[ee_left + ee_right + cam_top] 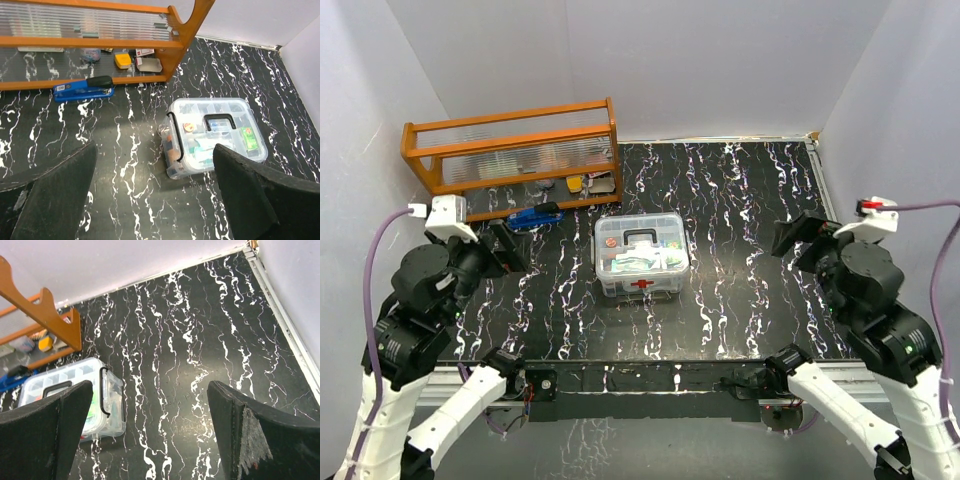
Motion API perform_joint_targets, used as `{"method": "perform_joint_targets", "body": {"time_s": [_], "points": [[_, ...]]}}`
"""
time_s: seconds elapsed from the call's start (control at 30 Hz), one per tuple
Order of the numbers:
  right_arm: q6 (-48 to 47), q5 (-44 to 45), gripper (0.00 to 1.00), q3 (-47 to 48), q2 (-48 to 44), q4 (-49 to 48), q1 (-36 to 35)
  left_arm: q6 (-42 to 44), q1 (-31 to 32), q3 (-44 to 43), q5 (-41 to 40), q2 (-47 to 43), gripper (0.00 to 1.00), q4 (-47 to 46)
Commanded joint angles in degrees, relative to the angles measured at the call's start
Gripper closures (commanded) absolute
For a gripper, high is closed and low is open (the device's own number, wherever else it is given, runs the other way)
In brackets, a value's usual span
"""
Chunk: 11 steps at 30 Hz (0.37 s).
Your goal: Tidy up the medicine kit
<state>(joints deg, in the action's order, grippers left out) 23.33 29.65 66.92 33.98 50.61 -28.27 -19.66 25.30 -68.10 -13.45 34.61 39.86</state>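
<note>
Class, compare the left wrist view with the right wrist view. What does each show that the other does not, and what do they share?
Only the left wrist view shows the blue stapler whole, the ribbed clear panels of the orange rack along their length, and the full lid of the medicine kit. Only the right wrist view shows the table's pale right edge strip. Both show the kit with its dark handle, an end of the rack, and the table's black marbled top.

i get open tabletop (760, 230) along the right edge. rack (510, 145) and stapler (535, 217) crowd the far left corner, medicine kit (640, 257) blocks the middle.
</note>
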Motion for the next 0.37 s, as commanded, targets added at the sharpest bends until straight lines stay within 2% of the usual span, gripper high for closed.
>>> {"method": "perform_joint_targets", "body": {"time_s": [0.0, 0.33], "points": [[2.07, 3.80, 0.02, 1.88, -2.54, 0.60, 0.06, -1.05, 0.28, -1.92, -0.94, -2.43, 0.01, 6.10], [2.91, 4.02, 0.02, 2.73, -3.09, 1.07, 0.06, -2.03, 0.28, -2.72, -0.32, -4.75, 0.01, 7.33]]}}
